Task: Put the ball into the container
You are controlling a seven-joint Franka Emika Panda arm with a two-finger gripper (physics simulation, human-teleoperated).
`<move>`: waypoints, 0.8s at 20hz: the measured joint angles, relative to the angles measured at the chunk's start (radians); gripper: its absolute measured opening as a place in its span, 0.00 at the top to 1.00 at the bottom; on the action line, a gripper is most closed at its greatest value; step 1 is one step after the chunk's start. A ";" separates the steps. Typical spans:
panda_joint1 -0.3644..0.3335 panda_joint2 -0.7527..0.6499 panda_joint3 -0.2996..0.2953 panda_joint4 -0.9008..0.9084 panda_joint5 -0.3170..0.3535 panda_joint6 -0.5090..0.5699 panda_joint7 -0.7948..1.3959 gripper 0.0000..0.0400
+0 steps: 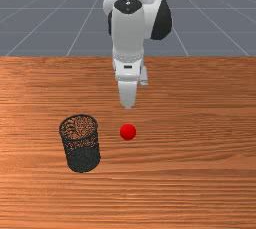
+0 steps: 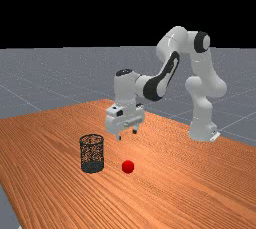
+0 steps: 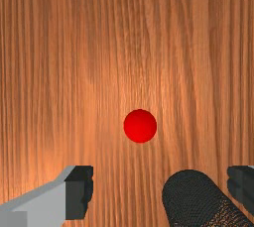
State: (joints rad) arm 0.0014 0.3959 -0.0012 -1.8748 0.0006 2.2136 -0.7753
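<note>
Ball (image 1: 128, 132) sits on the table (image 1: 200, 183) just below mid-frame in the front view. Container (image 1: 82, 145) stands upright at lower left, mouth up, beside the ball with bare wood between. Claw (image 1: 128, 106) is above the ball in the frame, in much the same column. Step in hand, as judged: reach down for the ball. Sideways correction should be slight. This view gives the gap between ball and container best; the claw's spread cannot be read from this edge-on angle.

Far view: ball low, near the middle of the frame; container to its left, rim well above the ball's top. Claw hangs over the ball, clear of it, so height is what this angle adds. Go down slowly and nearly upright, and stop with the tips about the ball's middle. Too shallow a grip would likely squeeze it out and set it rolling. After the lift, tips and ball must clear the rim before crossing.

Wrist view: fingers well apart, nothing held; spread looks ample for the ball. Centring between the two tips can be checked here. Container lies toward one finger's side; keep that finger off the mesh during descent. Close evenly, so neither finger pushes first.
</note>
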 joint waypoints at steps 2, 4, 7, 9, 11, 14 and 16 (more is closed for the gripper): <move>0.000 0.021 0.000 -0.004 0.000 0.022 0.000 0.00; 0.000 0.034 0.000 -0.021 0.000 0.062 0.000 0.00; 0.000 0.067 0.000 -0.015 0.000 0.075 0.000 0.00; 0.000 0.101 0.000 0.015 0.000 0.050 0.000 0.00; 0.000 0.123 0.000 0.016 0.000 0.069 0.000 0.00; 0.000 0.154 0.000 0.008 0.000 0.110 0.000 0.00; 0.000 0.182 0.000 0.023 0.000 0.110 0.000 0.00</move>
State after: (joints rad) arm 0.0013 0.5779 -0.0011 -1.8515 0.0009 2.3239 -0.7754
